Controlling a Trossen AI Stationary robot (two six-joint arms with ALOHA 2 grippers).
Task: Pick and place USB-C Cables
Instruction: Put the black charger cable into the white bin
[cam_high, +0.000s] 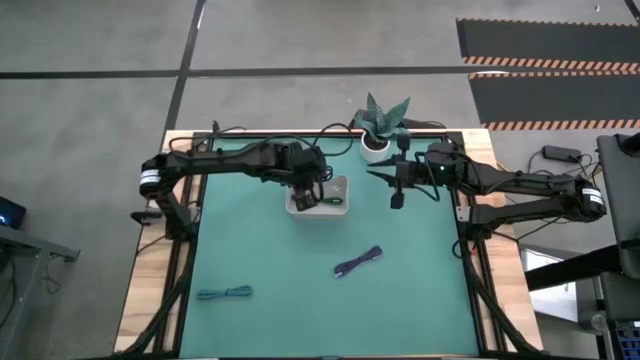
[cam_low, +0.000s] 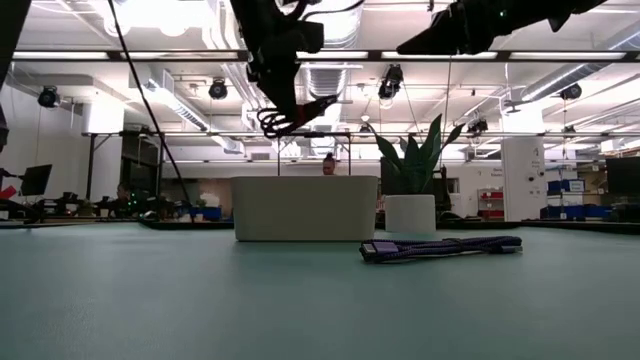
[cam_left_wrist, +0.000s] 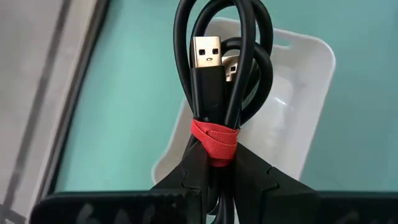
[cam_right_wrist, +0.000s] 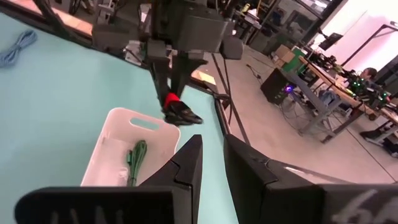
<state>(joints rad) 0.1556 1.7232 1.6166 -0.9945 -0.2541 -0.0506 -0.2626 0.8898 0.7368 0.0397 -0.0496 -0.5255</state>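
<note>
Red-and-black USB cable (cam_left_wrist: 214, 81) hangs pinched at its red tie in your left gripper (cam_left_wrist: 217, 171), held directly above the white tray (cam_high: 318, 208) so it drops beside the dark green cable (cam_right_wrist: 137, 158) inside. Your right gripper (cam_right_wrist: 211, 158), narrowly parted and empty, waits nearby.

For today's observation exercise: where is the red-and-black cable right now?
The red-and-black cable hangs in the left gripper, shut on its red tie, above the white tray at the table's far middle, left of the potted plant.
</note>
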